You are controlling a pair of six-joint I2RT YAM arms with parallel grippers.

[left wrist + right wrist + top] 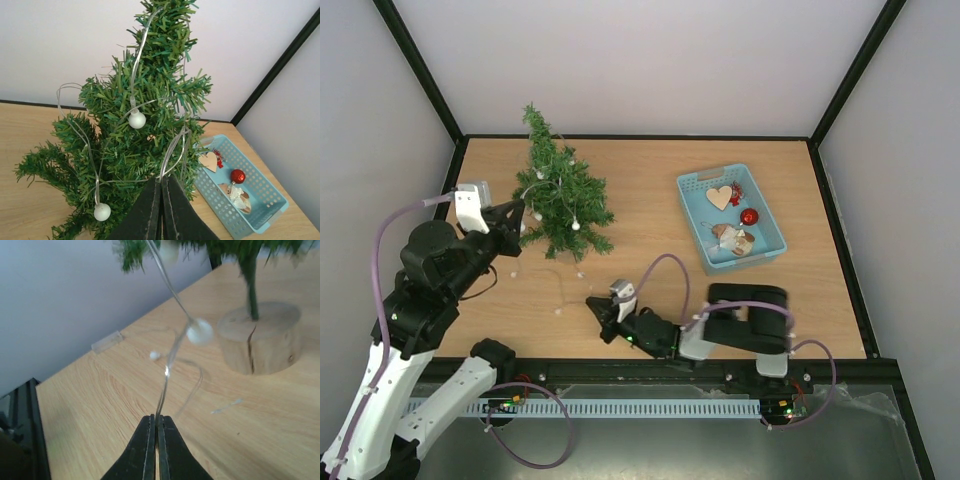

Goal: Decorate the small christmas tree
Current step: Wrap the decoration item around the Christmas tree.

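The small christmas tree stands upright at the table's back left, on a round wooden stump. A thin clear light string with white beads winds through its branches. My left gripper is against the tree's left side, shut on a loop of that string. The string's free end trails down from the tree to the table. My right gripper sits low at the table's middle front, shut on this end. One bead hangs just beyond its fingertips.
A light blue basket at the back right holds a wooden heart, a red ball and a brown-and-white ornament. A small clear plastic piece lies near the wall. Walls close the table on three sides.
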